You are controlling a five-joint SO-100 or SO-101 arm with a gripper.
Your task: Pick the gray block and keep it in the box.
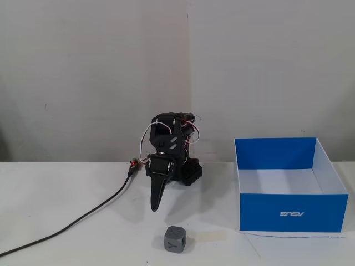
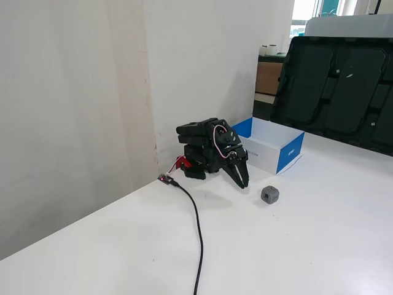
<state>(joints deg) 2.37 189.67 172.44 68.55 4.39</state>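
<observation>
The gray block (image 1: 175, 239) (image 2: 269, 195) rests on the white table near its front edge, a letter-like mark on its face. The blue box (image 1: 293, 212) (image 2: 290, 153) stands open to the right of it in a fixed view, its white floor bare. The black arm is folded up against the wall, and its gripper (image 1: 155, 208) (image 2: 244, 184) points down toward the table, shut with nothing held. The gripper tip hangs a short way behind and to the left of the block, apart from it.
A black cable (image 1: 83, 220) (image 2: 198, 233) runs from a small red-lit board (image 1: 133, 164) by the arm's base across the table. A large black tray (image 2: 334, 86) leans behind the box. A strip of pale tape (image 1: 211, 236) lies beside the block.
</observation>
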